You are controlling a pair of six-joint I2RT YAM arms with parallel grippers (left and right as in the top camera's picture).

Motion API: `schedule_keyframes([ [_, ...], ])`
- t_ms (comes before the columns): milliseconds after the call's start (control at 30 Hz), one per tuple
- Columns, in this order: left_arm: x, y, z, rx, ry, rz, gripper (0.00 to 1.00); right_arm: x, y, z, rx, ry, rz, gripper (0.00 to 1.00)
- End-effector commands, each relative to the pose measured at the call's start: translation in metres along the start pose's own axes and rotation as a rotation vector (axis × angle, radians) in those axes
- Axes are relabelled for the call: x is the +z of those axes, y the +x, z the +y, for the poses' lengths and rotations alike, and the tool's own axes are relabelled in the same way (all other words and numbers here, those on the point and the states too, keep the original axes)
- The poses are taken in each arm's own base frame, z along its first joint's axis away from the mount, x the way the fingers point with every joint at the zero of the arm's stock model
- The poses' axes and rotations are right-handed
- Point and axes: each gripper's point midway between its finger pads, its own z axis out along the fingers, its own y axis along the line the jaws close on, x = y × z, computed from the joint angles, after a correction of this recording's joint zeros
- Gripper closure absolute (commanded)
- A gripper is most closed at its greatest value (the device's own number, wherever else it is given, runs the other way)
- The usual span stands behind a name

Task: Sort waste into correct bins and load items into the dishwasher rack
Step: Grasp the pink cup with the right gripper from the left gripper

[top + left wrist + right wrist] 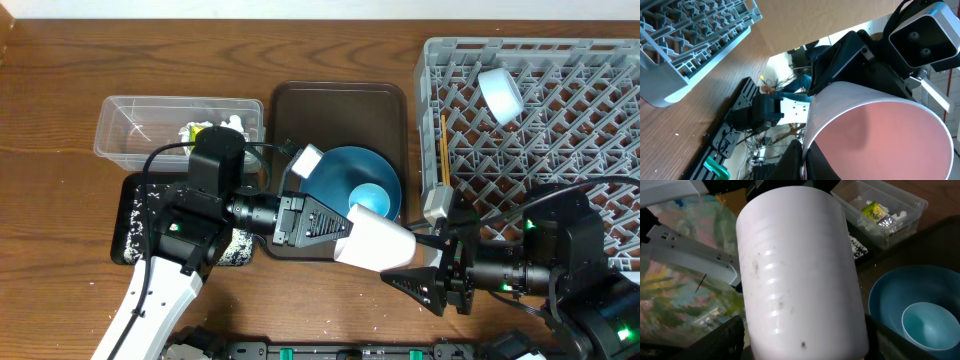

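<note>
Pink cup [378, 240] is off the table, on its side in mid-air at front centre, btwn the two grippers, just past the front edge of the brown tray [290, 105].

L gripper [343, 228] is clamped on the cup's rim end, pink inside facing its cam. L arm rises from the front-left, crosses over the black tray [135, 215], wrist pointing right. R gripper [416, 260] faces it from the right, pointing left. Its jaws are apart, one each side of the cup's other end; can't tell if they touch the wall. R arm's bulk sits front-right, by the rack's [560, 110] front edge.

Wood table [60, 60], a few white grains near the front. Blue bowl [340, 175] w/ smaller light-blue bowl [372, 196] in it sits on the brown tray, just behind the pink cup. Clear tub [125, 135] back-left holds wrapper [195, 130] & tissue [232, 122]. The black tray in front of it is speckled w/ rice. Rack is right, w/ white bowl [498, 92] on the pegs and chopsticks [442, 150] along its left side.

Bare wood shows far left & along the back. Gap btwn brown tray and rack is narrow.
</note>
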Motion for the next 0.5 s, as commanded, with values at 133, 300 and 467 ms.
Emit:
schedule_keyframes([
  [133, 0.0003, 0.0013, -0.0037, 0.018, 0.013, 0.009, 0.94, 0.0021, 0.0069, 0.0017, 0.019, -0.027, 0.013, 0.29],
  [300, 0.0003, 0.0013, -0.0037, 0.018, 0.013, 0.009, 0.94, 0.0025, 0.0076, 0.0012, 0.021, -0.026, 0.015, 0.28],
  [467, 0.0003, 0.0013, -0.0037, 0.018, 0.013, 0.009, 0.94, 0.0026, 0.0066, 0.0005, 0.016, -0.023, 0.011, 0.3],
])
